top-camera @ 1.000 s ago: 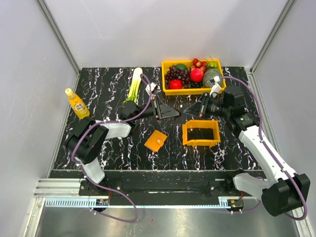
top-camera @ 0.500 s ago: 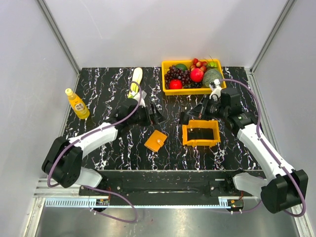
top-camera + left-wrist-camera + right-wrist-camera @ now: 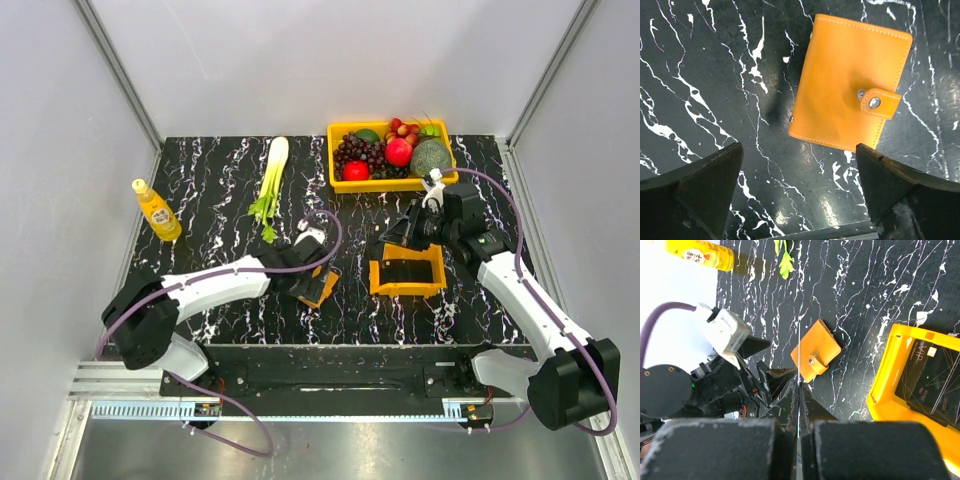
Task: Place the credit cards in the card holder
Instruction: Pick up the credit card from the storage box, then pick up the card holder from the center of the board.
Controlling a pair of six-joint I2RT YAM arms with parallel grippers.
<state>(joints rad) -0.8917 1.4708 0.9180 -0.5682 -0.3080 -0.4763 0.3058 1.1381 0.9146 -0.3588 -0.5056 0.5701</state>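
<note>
- The left tool (image 3: 797,148) hung just above the table (image 3: 715,75) with its fingers spread wide and nothing between them. The closed orange wallet (image 3: 850,85) lay flat at its 1 o'clock.
- From above, the wallet lay at 9 o'clock of the orange tray (image 3: 405,291), near it but apart.
- The right tool (image 3: 798,386) was pressed together on what looked like a card (image 3: 798,355) seen edge-on as a thin pale line. More cards (image 3: 935,387) lay in the tray.
- The wallet probably needed opening first. Its snap tab (image 3: 880,102) sat on the 3 o'clock edge, so the left tool would do best to shift toward 1 o'clock and catch the tab, not press on the cover.
- The yellow bottle (image 3: 700,255) carried red marks too small to read. Pale letters on a card in the tray were unclear. The wallet showed no writing.
</note>
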